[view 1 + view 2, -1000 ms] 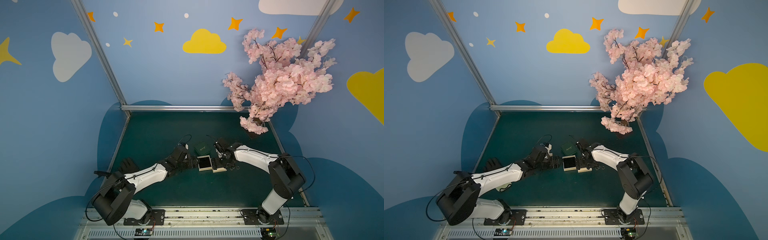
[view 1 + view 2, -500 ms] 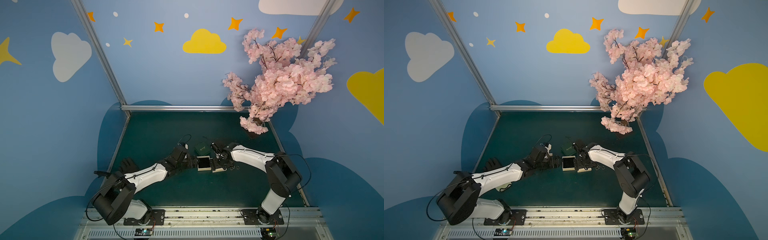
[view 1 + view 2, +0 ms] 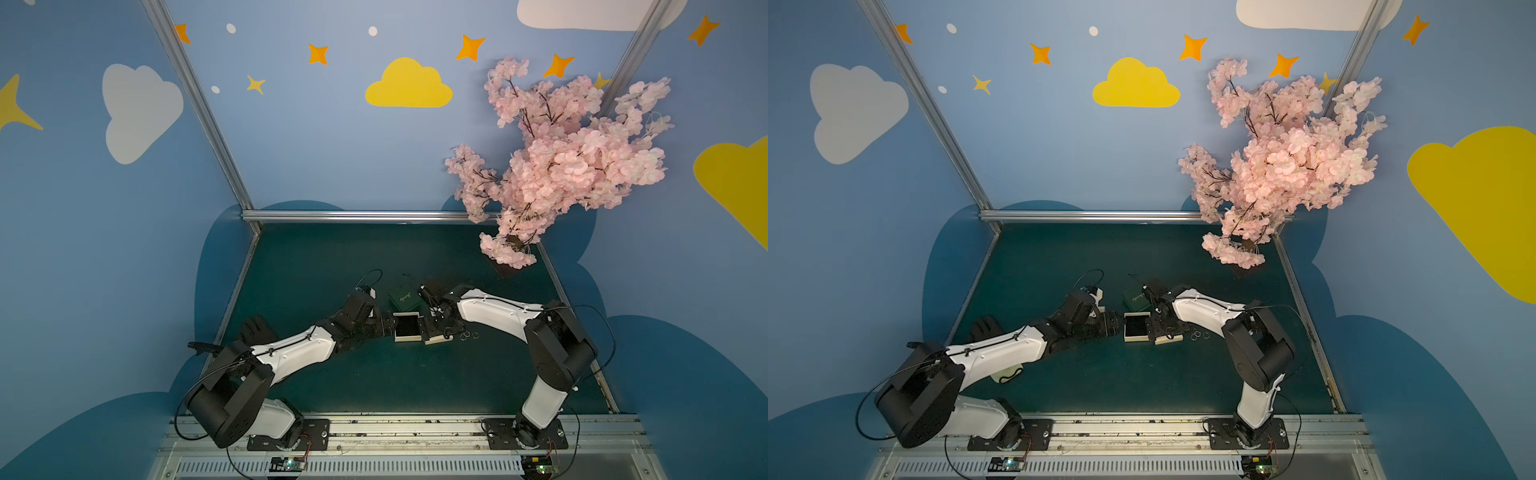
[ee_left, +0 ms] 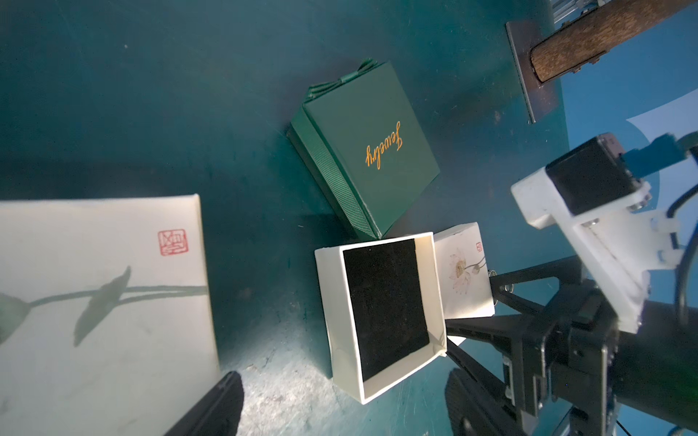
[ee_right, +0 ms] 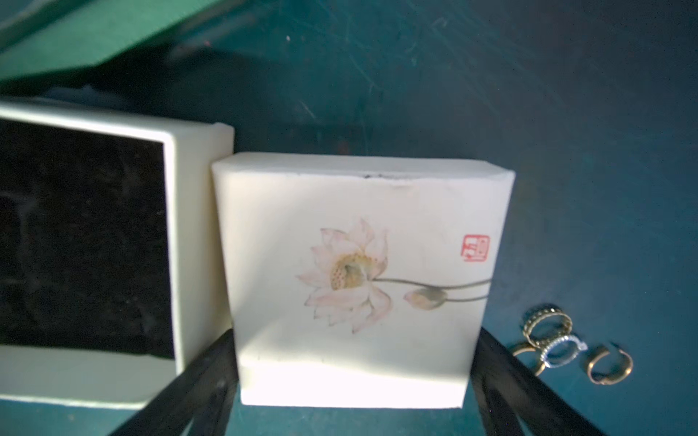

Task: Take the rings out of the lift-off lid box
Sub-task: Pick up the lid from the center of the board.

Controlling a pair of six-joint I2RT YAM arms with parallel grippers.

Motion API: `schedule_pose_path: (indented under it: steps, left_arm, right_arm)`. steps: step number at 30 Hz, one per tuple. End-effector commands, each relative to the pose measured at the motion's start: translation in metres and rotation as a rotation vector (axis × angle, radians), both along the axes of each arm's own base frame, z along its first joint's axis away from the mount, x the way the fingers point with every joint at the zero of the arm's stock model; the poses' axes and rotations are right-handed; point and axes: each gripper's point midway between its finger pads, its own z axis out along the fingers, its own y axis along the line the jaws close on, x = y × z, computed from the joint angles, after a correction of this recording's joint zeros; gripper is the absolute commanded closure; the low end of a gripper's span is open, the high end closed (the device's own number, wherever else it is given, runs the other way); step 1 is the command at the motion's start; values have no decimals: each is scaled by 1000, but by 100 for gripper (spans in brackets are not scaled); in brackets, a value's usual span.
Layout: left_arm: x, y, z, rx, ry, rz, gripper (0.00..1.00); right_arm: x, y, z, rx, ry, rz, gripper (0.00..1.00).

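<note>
Judging the rings (image 5: 559, 347) light and slippery, we would pinch one across its band. They lie on the table (image 5: 566, 151) beside the lid (image 5: 359, 226). Our left hand (image 4: 343, 381) gapes empty; right hand (image 5: 354, 334) gapes astride the lid.

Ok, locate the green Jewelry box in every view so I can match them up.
In a top view: green box mid-table, behind the open white box.
In a top view: same place, between the two wrists.
Left wrist: centre, gold lettering showing.
Right wrist: only a green edge, upper-left corner.
Shared landmark: the black-lined open white box, in all four.
</note>
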Motion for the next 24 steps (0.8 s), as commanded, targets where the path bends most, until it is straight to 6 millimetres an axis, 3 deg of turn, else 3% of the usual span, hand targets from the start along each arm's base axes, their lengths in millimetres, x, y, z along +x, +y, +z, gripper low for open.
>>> schedule_pose_path:
  steps: [1,15,24]
  left_arm:
    - [3,2,-1,6,-5,7,15]
    - [3,6,5,9,-22,22,15]
    - [3,8,6,8,-25,34,15]
  right_arm:
    - [2,-6,9,-18,-41,-25,8]
    - [-9,-15,29,21,-35,-186,8]
    - [-14,0,48,103,-34,-203,9]
